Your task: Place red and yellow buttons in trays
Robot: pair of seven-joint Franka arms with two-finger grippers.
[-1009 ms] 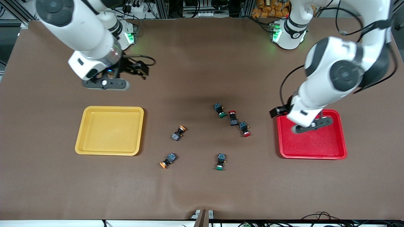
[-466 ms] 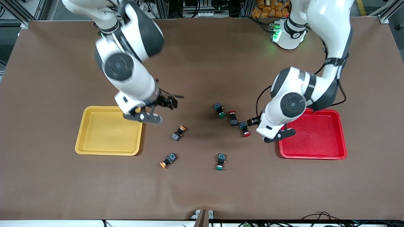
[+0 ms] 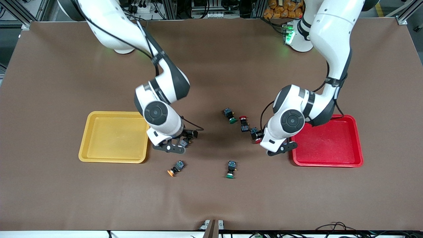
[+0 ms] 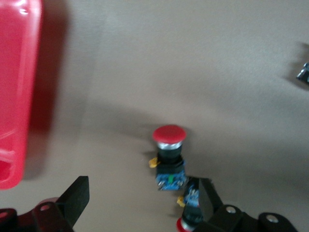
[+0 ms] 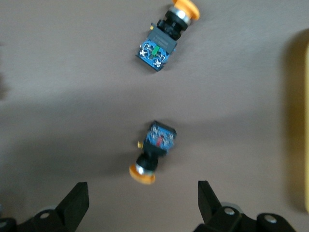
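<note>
The yellow tray (image 3: 114, 155) lies toward the right arm's end of the table, the red tray (image 3: 327, 155) toward the left arm's end. My right gripper (image 3: 184, 138) hangs open over a yellow-capped button (image 3: 183, 142), seen just ahead of its jaws in the right wrist view (image 5: 153, 152). A second yellow button (image 3: 175, 168) lies nearer the front camera. My left gripper (image 3: 265, 138) is open beside a red button (image 3: 255, 135). In the left wrist view that red button (image 4: 189, 208) sits against one finger (image 4: 208, 200), with the other red button (image 4: 169, 154) just ahead.
Two green-capped buttons lie on the brown mat, one (image 3: 229, 115) beside the red pair, one (image 3: 230, 169) nearer the front camera. The red tray's rim (image 4: 17, 96) and the yellow tray's rim (image 5: 301, 121) show in the wrist views.
Both arms have swung in from the tray areas toward the middle and come down over the buttons, the right over a yellow one, the left beside the red pair. Both grippers stayed open.
</note>
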